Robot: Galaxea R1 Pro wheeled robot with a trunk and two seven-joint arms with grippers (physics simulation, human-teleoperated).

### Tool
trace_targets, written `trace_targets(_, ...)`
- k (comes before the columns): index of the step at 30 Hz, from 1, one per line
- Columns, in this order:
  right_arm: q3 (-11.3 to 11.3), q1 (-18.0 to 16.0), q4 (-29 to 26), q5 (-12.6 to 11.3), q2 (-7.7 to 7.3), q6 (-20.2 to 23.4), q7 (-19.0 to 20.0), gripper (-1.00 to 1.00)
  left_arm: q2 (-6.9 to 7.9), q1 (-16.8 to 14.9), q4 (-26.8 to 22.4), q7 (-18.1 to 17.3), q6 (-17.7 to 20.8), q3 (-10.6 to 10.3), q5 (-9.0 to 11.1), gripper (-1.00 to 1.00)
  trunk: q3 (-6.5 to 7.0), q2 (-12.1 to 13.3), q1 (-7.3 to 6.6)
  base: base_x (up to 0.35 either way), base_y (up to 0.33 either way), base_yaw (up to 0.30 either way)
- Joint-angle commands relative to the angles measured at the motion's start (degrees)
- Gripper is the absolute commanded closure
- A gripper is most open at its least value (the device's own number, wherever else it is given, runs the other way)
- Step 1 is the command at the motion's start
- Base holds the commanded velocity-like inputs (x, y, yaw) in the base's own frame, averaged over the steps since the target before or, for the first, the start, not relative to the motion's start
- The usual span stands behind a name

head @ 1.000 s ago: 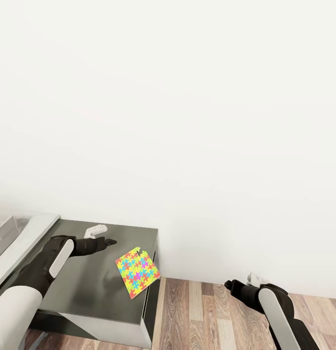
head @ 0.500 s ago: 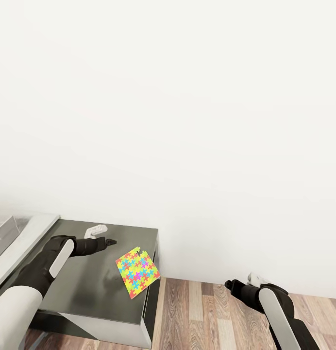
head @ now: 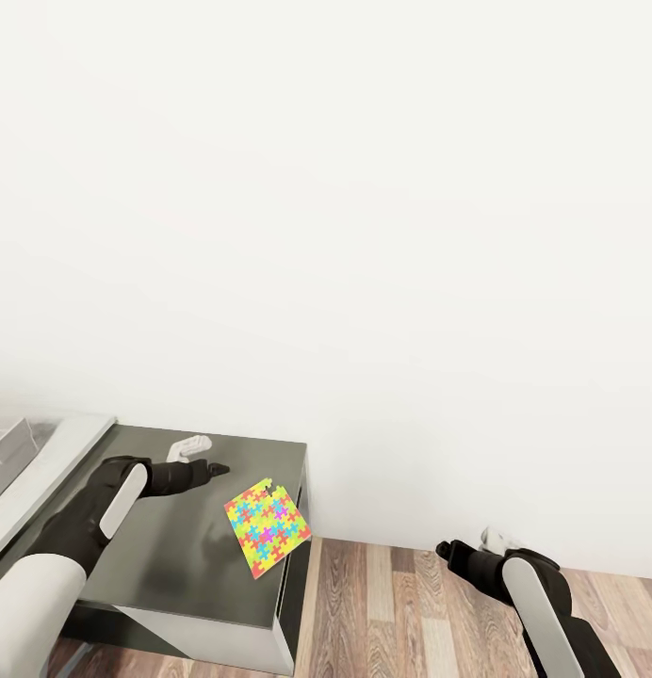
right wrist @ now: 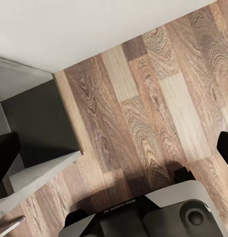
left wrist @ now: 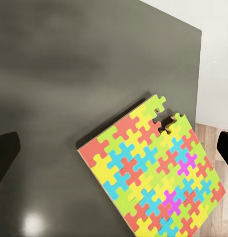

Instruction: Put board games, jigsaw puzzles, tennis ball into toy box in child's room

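Observation:
One jigsaw puzzle (head: 267, 525) lies flat on the dark grey top of the drawer unit (head: 166, 565), one corner hanging over the unit's right edge. A piece is gone from its far edge. My left gripper (head: 211, 468) hovers open just left of the puzzle. In the left wrist view the puzzle (left wrist: 153, 170) lies below and between the widely spread fingertips (left wrist: 5, 153). A corner of the light grey toy box (head: 6, 441) shows at the far left on the pale table (head: 57, 457). My right gripper (head: 446, 550) hangs open and empty over the wood floor (right wrist: 143, 98).
A plain white wall (head: 364, 235) stands right behind the unit. Wood-plank floor (head: 401, 612) lies to the unit's right. In the right wrist view the unit's corner (right wrist: 39, 128) and the robot's own base (right wrist: 143, 217) are seen.
My left arm has edged slightly to the right, toward the puzzle. The puzzle and the right arm have not moved.

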Motion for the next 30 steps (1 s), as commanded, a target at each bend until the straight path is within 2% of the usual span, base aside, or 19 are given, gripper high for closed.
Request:
trace_targets(1,0.0,-0.1,-0.1,-0.6,0.00,0.1,-0.6,-1.00,0.05,-0.1,0.0,-0.2,0.1,-0.1,-0.2,-1.00,-0.12,-0.1,0.04,0.000,0.000,0.000)
trace_targets(22,0.0,-0.1,1.1,-0.6,0.07,0.3,-0.6,-1.00,-0.12,-0.1,0.0,-0.2,0.1,-0.2,-0.2,-1.00,-0.22,-0.1,0.04,0.000,0.000,0.000)
trace_targets(30,0.1,-3.1,9.0,-0.6,0.07,0.2,-0.5,-1.00,-0.13,-0.1,0.0,-0.2,0.2,-0.2,-0.2,-1.00,-0.75,-0.1,0.04,0.000,0.000,0.000)
